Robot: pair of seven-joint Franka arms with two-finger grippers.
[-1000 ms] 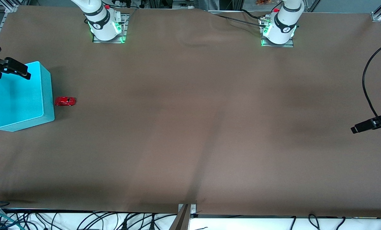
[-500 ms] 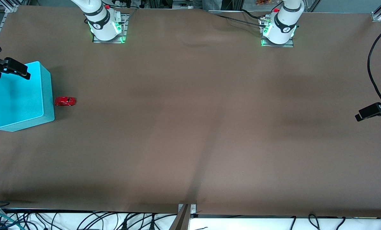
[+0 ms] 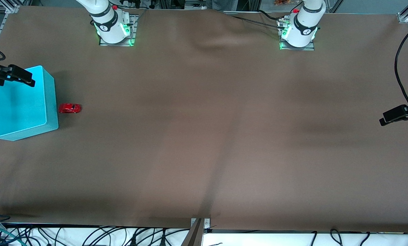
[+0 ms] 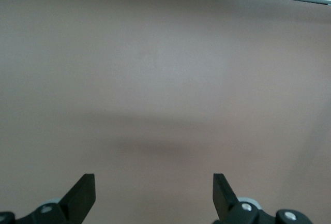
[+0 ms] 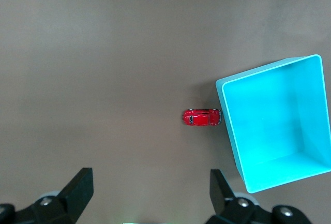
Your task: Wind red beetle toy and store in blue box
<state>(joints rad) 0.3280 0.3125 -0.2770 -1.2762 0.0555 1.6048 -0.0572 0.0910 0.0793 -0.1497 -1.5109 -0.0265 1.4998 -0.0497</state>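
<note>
Left gripper (image 3: 384, 120) has drifted farther from the front camera at the left arm's end, jaws wide, empty, waiting | right gripper (image 3: 28, 81) barely shifted, over the blue box (image 3: 50, 102), jaws apart, nothing held | red beetle toy (image 3: 69, 108) on the table just beside the box wall | step: approach, no winding yet | next: right gripper must drop over the toy and pinch its narrow body.

One red beetle toy (image 3: 69, 108) is sitting on the table, one blue box (image 3: 50, 102) is standing beside it, touching it. Two arms are showing, so two grippers: one right gripper (image 3: 17, 76), one left gripper (image 3: 392, 116). One brown table cover (image 3: 204, 136) is lying underneath.
</note>
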